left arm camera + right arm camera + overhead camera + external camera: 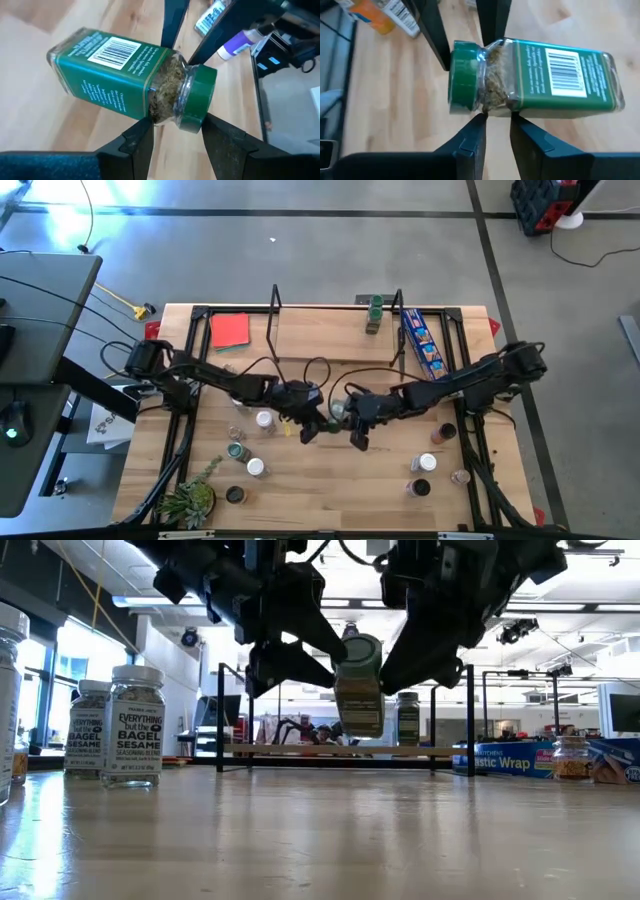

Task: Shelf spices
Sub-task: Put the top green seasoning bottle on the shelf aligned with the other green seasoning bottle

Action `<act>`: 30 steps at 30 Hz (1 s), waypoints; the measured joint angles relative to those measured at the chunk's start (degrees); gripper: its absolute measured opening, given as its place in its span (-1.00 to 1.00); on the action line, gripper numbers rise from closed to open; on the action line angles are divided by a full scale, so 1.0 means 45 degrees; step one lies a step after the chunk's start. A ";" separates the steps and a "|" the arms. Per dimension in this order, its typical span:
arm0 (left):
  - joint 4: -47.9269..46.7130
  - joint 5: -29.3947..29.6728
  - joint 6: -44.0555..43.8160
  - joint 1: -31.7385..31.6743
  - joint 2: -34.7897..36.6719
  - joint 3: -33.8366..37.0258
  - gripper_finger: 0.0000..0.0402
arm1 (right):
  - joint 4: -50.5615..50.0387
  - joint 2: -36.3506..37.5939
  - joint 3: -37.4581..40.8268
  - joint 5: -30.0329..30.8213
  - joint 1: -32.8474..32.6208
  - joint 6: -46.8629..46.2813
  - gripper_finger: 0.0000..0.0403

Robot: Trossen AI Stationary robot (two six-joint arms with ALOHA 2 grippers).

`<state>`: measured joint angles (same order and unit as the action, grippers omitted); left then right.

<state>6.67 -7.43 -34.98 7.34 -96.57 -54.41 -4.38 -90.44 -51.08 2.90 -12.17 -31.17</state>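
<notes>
A spice jar [358,690] with a green cap, a green label and dried herbs inside is held tipped over above the middle of the table [338,408], cap toward the near side. My left gripper [177,122] comes at it from the table's left and my right gripper [497,117] from the right. Both are turned on their sides and shut on the jar's top end. The shelf [340,750] stands at the far middle, with one green-topped jar [375,315] on it. Other spice jars stand on the table to the left [262,418] and right [427,464]. My left gripper has the jar's green cap [200,107] and neck between its two fingers, one at the cap's top and one at the glass shoulder [155,112]. The fingers slant down from the table's left. The jar is held tipped over, clear of the table. My right gripper's fingers [480,122], set close together, meet the clear glass shoulder [495,102] just below the cap. They slant down from the table's right, opposite the left fingers. Which faces the pads press on, I cannot tell.
A long blue box [425,345] lies at the far right by the shelf's upright. A red flat thing [230,330] lies at the far left. A small green plant [190,500] is at the near left corner. Two bagel-seasoning jars [133,725] stand near the low camera.
</notes>
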 joint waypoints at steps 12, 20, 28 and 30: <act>-0.0225 -0.0755 -0.2385 0.0297 -0.0049 0.0034 -0.22 | 0.0960 -0.0756 0.0060 -0.1792 0.0260 -0.0880 -0.61; -0.1160 -0.0493 -0.2302 -0.0013 -0.0049 0.0034 -0.22 | 0.0700 -0.0752 0.0060 -0.1663 0.1005 -0.0715 -0.61; -0.1183 -0.0098 -0.1225 0.0279 -0.0048 0.0034 -0.22 | 0.0647 -0.0756 0.0060 -0.1722 0.0747 0.0297 -0.61; -0.1186 -0.0042 -0.0963 0.0482 -0.0044 0.0034 -0.22 | 0.0642 -0.0756 0.0060 -0.1746 0.0546 0.0592 -0.61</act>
<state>1.33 -7.62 -39.31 9.51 -96.77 -54.26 -1.50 -93.84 -50.81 -4.95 -9.72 -28.51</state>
